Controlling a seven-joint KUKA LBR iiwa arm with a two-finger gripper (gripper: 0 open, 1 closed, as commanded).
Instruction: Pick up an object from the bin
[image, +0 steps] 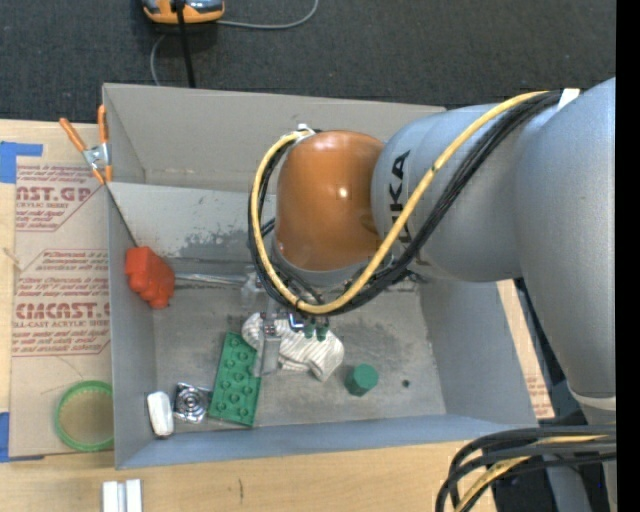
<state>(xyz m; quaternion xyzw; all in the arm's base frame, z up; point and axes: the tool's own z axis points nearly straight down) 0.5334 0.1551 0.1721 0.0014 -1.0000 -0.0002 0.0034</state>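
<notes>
- The gripper sits low over the middle of the grey bin. It is largely tucked under the arm's orange wrist cover and its looped yellow and black cables.
- Whether the gripper is open or closed cannot be told, and nothing can be seen held in it.
- Just below its tip, toward the bin's lower edge in the camera view, lies a white ribbed lump. This is the thing the gripper is over, though I cannot tell if they touch.
- A flat green studded plate lies slanted just left of the lump, its upper end near the gripper. A small green round piece rests just right of the lump.
- A shiny metal piece and a small white capsule sit in the lower left corner. A red-orange lump rests against the left wall, well apart.
- Judged from this, the step in hand is settling onto a grasp. Everything lies on the bin floor, so the pick is not yet done.
- The next move calls for closing on the white lump alone, clear of the green plate's end, then lifting straight up. A catch on the plate could spoil the hold.
</notes>
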